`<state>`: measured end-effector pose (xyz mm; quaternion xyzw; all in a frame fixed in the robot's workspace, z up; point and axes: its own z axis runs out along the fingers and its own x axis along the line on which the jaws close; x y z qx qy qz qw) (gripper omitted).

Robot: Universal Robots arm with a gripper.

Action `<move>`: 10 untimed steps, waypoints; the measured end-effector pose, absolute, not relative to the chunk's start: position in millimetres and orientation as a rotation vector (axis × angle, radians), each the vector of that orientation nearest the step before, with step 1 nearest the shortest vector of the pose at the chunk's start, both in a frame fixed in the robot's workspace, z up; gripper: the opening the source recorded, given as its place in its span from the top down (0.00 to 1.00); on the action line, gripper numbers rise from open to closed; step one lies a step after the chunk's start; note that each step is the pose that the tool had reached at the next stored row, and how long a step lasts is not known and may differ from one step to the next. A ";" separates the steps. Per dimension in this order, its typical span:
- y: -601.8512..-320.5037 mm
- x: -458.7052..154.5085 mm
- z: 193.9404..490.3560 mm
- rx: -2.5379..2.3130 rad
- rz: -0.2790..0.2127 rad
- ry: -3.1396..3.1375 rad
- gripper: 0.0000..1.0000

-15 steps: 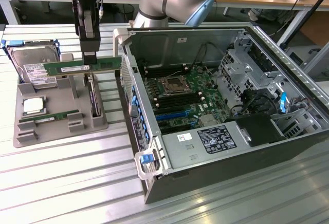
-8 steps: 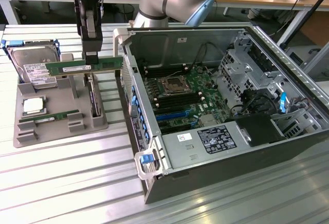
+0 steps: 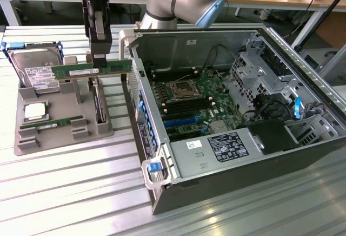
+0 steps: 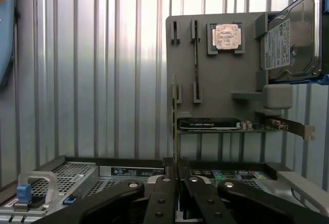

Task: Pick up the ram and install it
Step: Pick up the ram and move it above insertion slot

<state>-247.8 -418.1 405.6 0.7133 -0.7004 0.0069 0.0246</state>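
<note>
The fingers (image 3: 99, 58) are closed almost fully on the ram (image 3: 75, 71), pinching the thin green stick by its upper edge a little off its middle, towards the end nearer the computer case (image 3: 303, 138). The stick hangs level in the air above the grey holder tray (image 3: 65, 138) on the counter (image 3: 81, 192), clear of the tray's posts. A second green stick (image 3: 54, 122) lies low in the tray beside the silver CPU (image 3: 35, 111), and the hard drive (image 3: 32, 63) stands at the tray's far end. The stick's end on the exterior view's right sits just beside the case's open side wall. So I judge the carrying step to be about clearance and attitude: the board should go high enough to pass over that wall without clipping it, and it should stay level and unrotated in the pinch. The grip is narrow and off-centre, so any knock or quick swing could pivot the stick between the pads — slow, smooth travel seems wise. The long dark memory slots (image 3: 181, 105) on the motherboard (image 3: 208, 92) flank the processor socket, and the board's long axis will have to match their direction. Whether its notch is the right way round cannot be told.
</note>
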 end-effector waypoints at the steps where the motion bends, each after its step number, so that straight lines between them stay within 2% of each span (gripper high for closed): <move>1: -418.1 -247.0 405.6 2.207 0.021 -2.166 0.88; 10: -418.1 -240.6 405.6 2.206 0.021 -2.166 0.88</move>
